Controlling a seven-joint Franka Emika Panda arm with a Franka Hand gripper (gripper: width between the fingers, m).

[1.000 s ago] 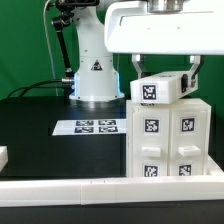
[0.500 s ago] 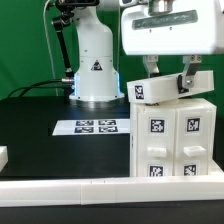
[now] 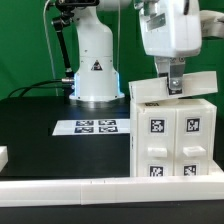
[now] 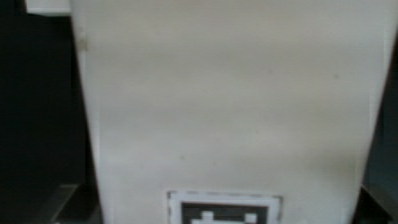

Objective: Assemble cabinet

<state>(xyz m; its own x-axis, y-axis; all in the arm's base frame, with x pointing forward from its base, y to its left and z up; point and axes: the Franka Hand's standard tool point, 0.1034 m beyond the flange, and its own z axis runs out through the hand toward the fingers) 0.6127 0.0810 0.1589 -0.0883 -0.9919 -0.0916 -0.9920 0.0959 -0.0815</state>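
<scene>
The cabinet stands at the exterior view's right, a white boxy unit with tagged drawers with jutting handles on its front. A loose white panel lies tilted across its top. My gripper comes down from above with its dark fingers either side of this panel, shut on it. In the wrist view the panel fills nearly the whole picture, with a black-and-white tag at one end. In the exterior view the near finger is in front of the panel, the far one hidden behind it.
The marker board lies flat on the black table left of the cabinet. The arm's white base stands behind it. A small white part sits at the far left edge, and a white rail runs along the front.
The gripper has turned about its upright axis with the panel in it. The panel's tagged face, earlier toward the exterior camera, now faces left, and the panel stays at the same height over the cabinet top.
</scene>
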